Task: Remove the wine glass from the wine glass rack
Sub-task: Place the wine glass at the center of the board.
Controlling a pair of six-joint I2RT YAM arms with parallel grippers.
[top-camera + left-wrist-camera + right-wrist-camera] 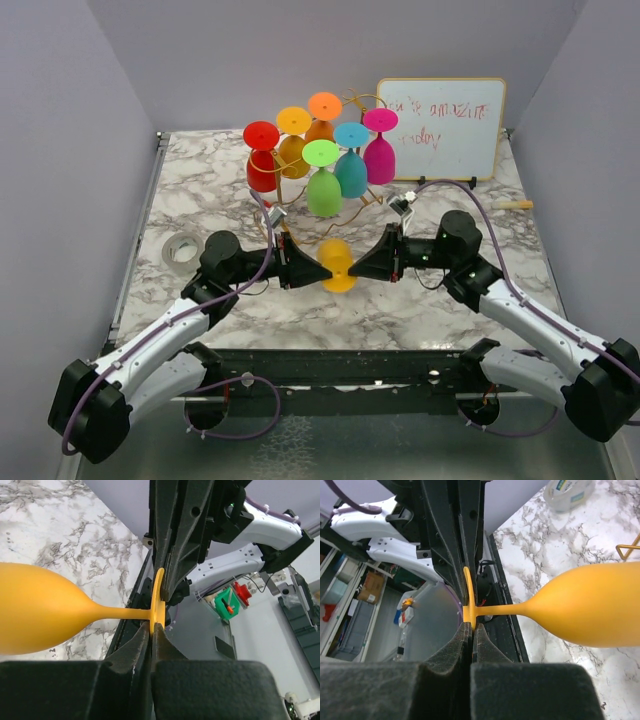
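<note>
Now I have the left pincer (315,268) and right pincer (355,265) clenched on the glass (338,268) foot — stem crosswise between them, rack (362,98) upper centre.

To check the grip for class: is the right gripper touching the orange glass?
Touching. The right wrist view shows the right gripper shut on the flat foot of the orange glass, with no gap.

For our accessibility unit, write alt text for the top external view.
The left tool and right tool both pinch the foot of a yellow wine glass held tilted, bowl down. Behind, six coloured glasses hang on a gold wire rack.
</note>
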